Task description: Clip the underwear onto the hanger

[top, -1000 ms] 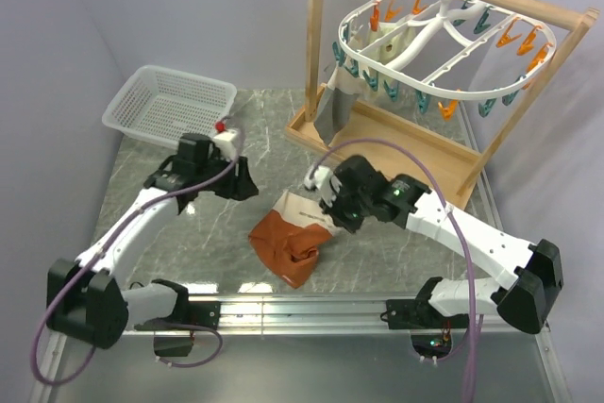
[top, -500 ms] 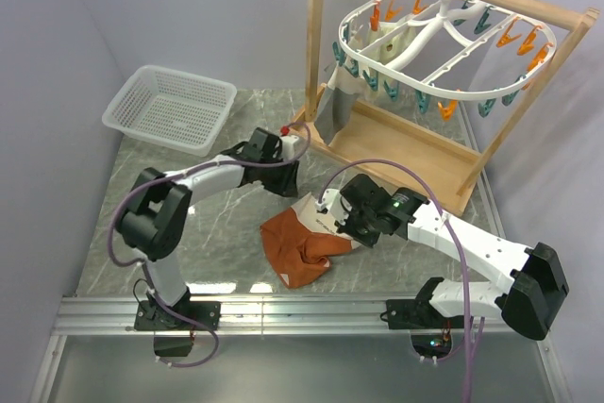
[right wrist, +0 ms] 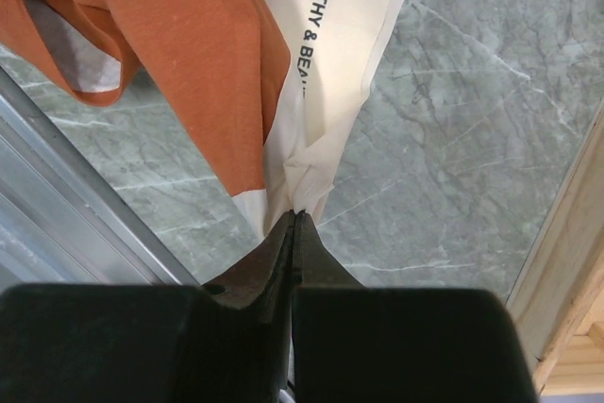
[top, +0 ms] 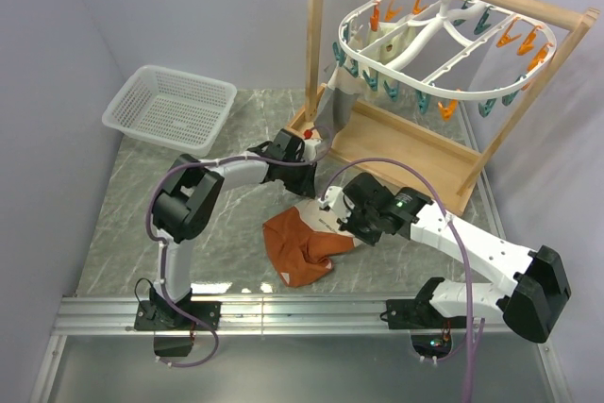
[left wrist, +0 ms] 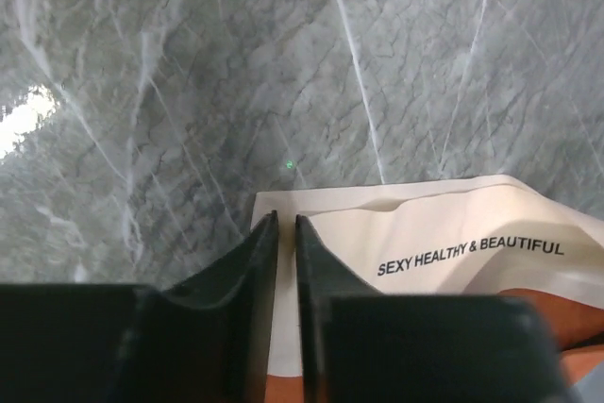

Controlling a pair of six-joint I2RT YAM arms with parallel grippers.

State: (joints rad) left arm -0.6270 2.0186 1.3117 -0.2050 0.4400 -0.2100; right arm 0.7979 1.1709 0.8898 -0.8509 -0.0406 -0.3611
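Nearest you is the aluminium rail (top: 302,307), then the grey veined marble table (top: 142,224). The underwear (top: 297,247) lies crumpled mid-table, rust fabric nearest, cream waistband (left wrist: 444,233) on the far side. Your right gripper (right wrist: 295,216) is clamped on a fold of that waistband. Your left gripper (left wrist: 280,222) sits at the waistband's corner, jaws at a thin slit; can't tell if cloth is in it. Further back there's a white basket (top: 221,120) far left and a wooden frame (top: 315,35) far right, with the hanger (top: 420,37) hooked on its rod and a grey cloth (top: 332,110) clipped below. Lilac walls (top: 189,7) behind.

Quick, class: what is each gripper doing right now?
Left gripper: nearly closed over the underwear; whether it grips cannot be told.
Right gripper: closed on the underwear.
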